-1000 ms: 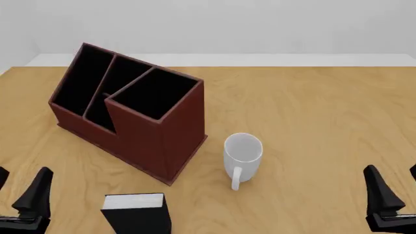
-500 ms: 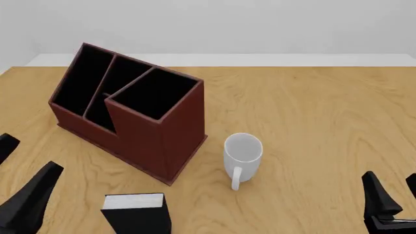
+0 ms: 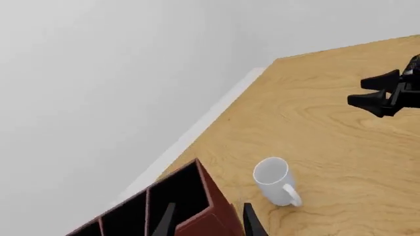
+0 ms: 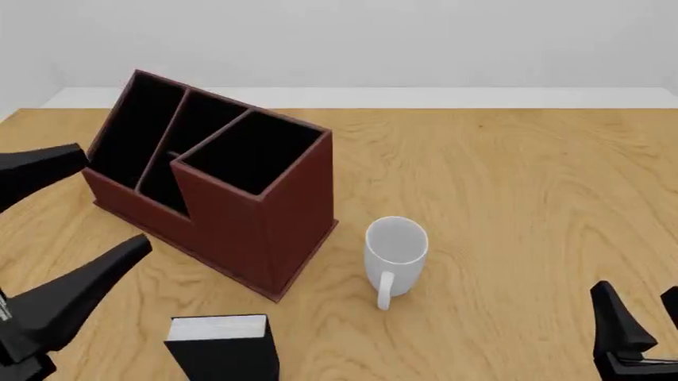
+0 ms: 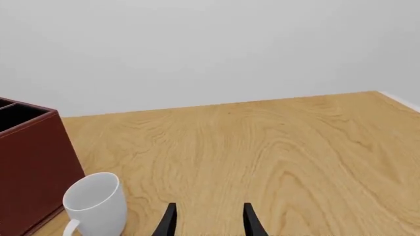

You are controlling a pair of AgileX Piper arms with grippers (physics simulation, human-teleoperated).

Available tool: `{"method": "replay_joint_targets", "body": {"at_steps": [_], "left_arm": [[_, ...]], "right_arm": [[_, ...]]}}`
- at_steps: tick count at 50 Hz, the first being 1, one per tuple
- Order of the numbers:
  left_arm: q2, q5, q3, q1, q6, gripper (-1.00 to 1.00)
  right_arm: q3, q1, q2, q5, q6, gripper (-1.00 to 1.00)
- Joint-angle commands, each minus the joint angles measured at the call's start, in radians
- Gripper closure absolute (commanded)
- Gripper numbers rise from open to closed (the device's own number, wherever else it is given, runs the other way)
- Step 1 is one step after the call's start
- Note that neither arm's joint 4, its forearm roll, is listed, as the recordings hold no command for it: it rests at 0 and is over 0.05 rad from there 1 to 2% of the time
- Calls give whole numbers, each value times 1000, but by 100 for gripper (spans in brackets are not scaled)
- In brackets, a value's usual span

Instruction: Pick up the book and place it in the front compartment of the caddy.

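Left end effector [image 4: 48, 230], fingers spread wide, empty; book [image 4: 222, 347] lies at its 4 o'clock, nearer than right end effector [image 4: 646, 325], probably open.

Legible text, labels, brands, numbers, signs: none found in any view. Small black hardback book with white page block [image 4: 221, 348]: covers plain, no title or marking visible. Dark reddish-brown wooden caddy with black interior [image 4: 212, 182], plain white mug [image 4: 394, 252] and light wood-grain counter [image 4: 509, 190]: unmarked, no lettering.
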State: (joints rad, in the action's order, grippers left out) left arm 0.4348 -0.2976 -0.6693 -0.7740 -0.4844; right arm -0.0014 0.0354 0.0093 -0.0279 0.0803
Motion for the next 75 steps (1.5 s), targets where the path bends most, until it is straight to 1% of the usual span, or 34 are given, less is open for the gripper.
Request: {"method": "replay_joint_targets", "body": {"at_steps": [1,2,4,5,7,10,14,15,16,17,20,24,26,28,30,32,34,36,38,41,44,49,53,60,62,64,66,67,68,69,70,71,74,75], "left_arm": [[122,-319,-209,-99,-77,-100],[122,-348,-221,-110,-87,-100],[148,-376,-262,-99,-80,-100],[163,-417,-294,-108,-69,-100],[156,-464,-321,-133,-76,-100],[172,-551,-374,-171,-42,-100],[194,-646,-339,-195,-38,-100],[204,-656,-341,-189,-29,-100],[202,-672,-339,-199,-27,-100],[203,-701,-346,-215,-8,-100],[206,-735,-350,-229,12,-100],[184,-793,-305,-271,26,-100],[186,-798,-319,-272,45,-100],[186,-799,-320,-276,46,-100],[184,-806,-314,-293,62,-100],[179,-803,-289,-308,78,-100],[185,-782,-269,-304,102,-100],[188,-764,-244,-297,110,-100],[193,-728,-231,-291,147,-100],[188,-679,-175,-286,129,-100],[189,-653,-165,-312,157,-100],[195,-627,-140,-332,178,-100],[201,-612,-85,-361,200,-100],[220,-573,-36,-362,198,-100],[231,-550,-5,-352,184,-100],[231,-535,7,-351,184,-100],[247,-507,20,-332,168,-100],[268,-475,43,-296,118,-100],[299,-437,80,-265,86,-100],[294,-431,95,-277,91,-100],[290,-429,90,-284,115,-100],[312,-396,89,-261,127,-100],[327,-364,107,-255,122,-100],[347,-335,106,-234,124,-100]], "right_arm": [[1,0,-6,-10,5,-100],[1,-1,-6,-11,3,-100],[1,-3,-5,-12,2,-100],[1,-3,-5,-13,2,-100],[1,-4,-5,-16,5,-100],[1,-4,-4,-18,7,-100],[1,-2,-5,-22,13,-100],[1,-1,-4,-22,14,-100],[1,-1,-5,-23,14,-100],[1,-1,-5,-24,15,-100],[1,-1,-5,-26,16,-100],[1,0,-5,-27,19,-100],[1,-4,-5,-27,19,-100],[1,-3,-3,-28,18,-100],[1,-7,1,-26,16,-100],[1,-8,0,-27,16,-100],[1,-7,-1,-28,18,-100],[1,-6,-2,-28,19,-100],[1,-7,-2,-28,18,-100],[1,-7,-3,-28,18,-100],[1,-6,-4,-29,19,-100],[1,-5,-2,-30,21,-100],[1,-4,-4,-31,20,-100],[0,-1,4,-24,24,-100],[1,-1,-2,-28,24,-100],[1,0,-2,-27,26,-100],[1,0,-2,-26,27,-100],[1,0,-3,-27,27,-100],[1,1,-3,-27,28,-100],[1,1,-3,-27,28,-100],[1,1,-3,-27,28,-100],[1,1,-2,-26,28,-100],[1,0,-5,-27,27,-100],[1,1,-5,-27,28,-100]]}}
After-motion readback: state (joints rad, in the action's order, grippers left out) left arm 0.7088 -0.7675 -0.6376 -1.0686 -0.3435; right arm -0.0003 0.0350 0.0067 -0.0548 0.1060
